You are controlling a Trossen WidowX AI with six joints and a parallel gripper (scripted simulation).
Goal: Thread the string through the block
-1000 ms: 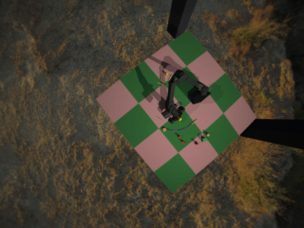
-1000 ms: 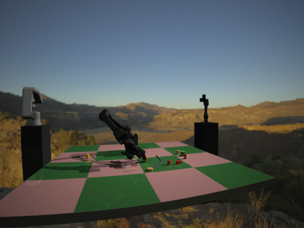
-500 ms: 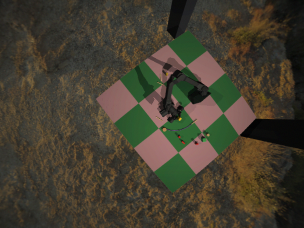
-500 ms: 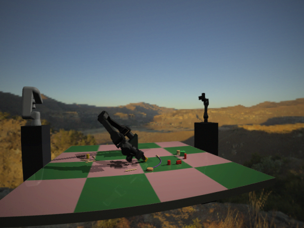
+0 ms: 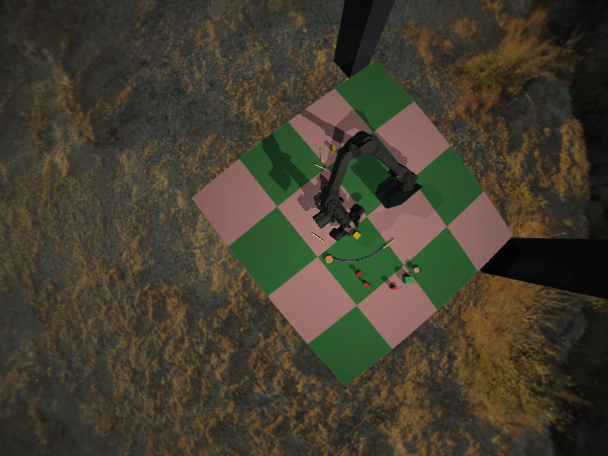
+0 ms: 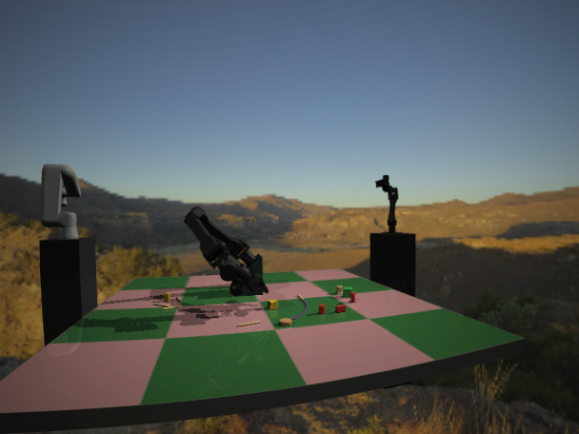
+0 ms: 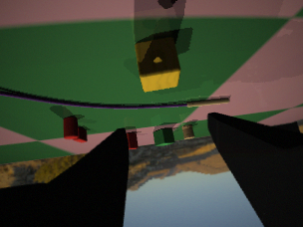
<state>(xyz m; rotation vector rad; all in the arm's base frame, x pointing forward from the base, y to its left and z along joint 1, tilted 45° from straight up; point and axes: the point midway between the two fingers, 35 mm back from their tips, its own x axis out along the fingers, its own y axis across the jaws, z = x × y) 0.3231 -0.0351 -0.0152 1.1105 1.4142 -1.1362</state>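
The yellow wooden block (image 5: 356,235) (image 6: 272,305) (image 7: 160,81) sits on the table. A small bright spot shows in its shaded face in the wrist view. The round button (image 5: 329,259) (image 6: 286,322) lies on the table. The purple string (image 5: 360,260) (image 6: 305,309) (image 7: 125,107) curves from it past the block, outside it. The stick (image 5: 388,243) (image 6: 300,297) (image 7: 209,102) on its end lies flat on the table. My gripper (image 5: 348,224) (image 6: 249,291) (image 7: 166,127) is open and empty, above the table beside the block, fingertips apart from it.
A loose stick (image 5: 318,237) (image 6: 249,324) lies near the button. Two more sticks lie near a small yellow object (image 5: 333,148) (image 6: 167,297). Beyond the string are several red pieces, a green block (image 5: 408,279) (image 6: 348,291) (image 7: 163,135) and a tan cylinder (image 5: 416,269) (image 6: 339,289) (image 7: 187,131).
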